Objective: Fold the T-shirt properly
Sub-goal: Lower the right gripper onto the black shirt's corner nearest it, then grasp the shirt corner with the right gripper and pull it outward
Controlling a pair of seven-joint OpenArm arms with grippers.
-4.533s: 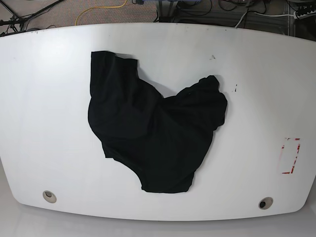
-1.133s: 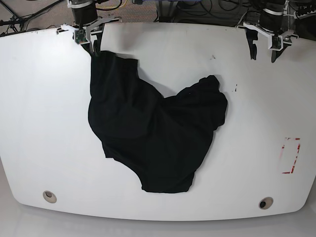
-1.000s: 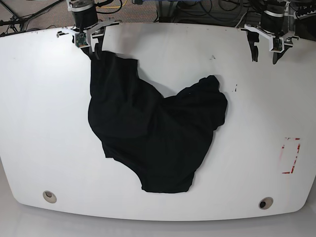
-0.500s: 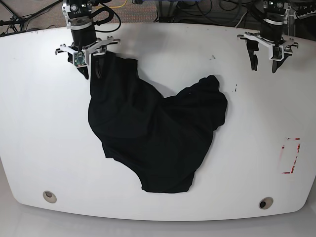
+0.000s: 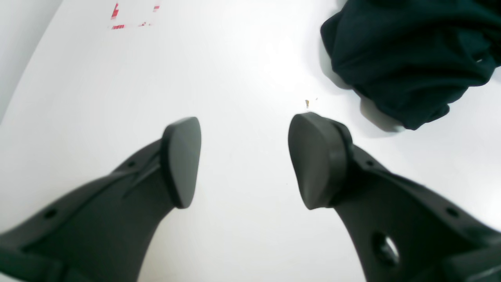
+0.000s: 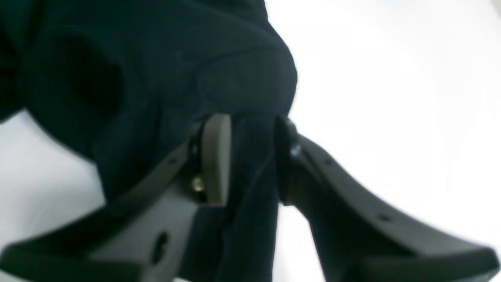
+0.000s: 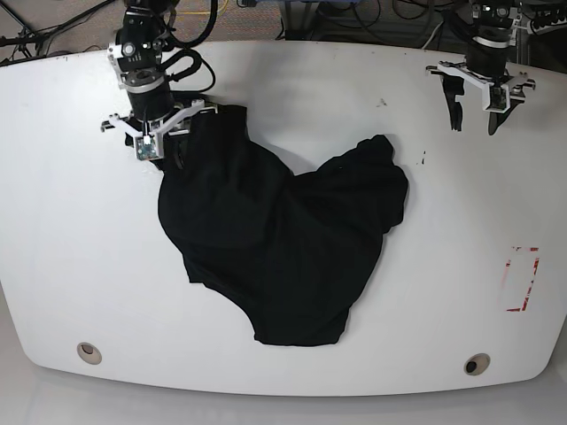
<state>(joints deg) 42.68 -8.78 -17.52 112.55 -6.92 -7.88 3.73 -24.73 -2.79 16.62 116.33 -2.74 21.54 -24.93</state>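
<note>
- Two arms over the white bench; one black T-shirt lies crumpled on it, roughly mid-bench.
- Right gripper: at the T-shirt's far corner, on the base view's left side. Wrist view shows the right gripper with the T-shirt lying below its fingers; narrow gap, no cloth in it. Fingers part open above the cloth. The image is blurred.
- Left gripper: well apart from the T-shirt, beyond its far lobe toward the bench's far edge. Wrist view: left gripper, fingers spread wide, only bare bench between them, touching nothing.
- A bunched lobe of the T-shirt sits ahead of the left gripper, off to one side, not in contact.
- Red-marked patch lies on the bench, well apart from the T-shirt.
</note>
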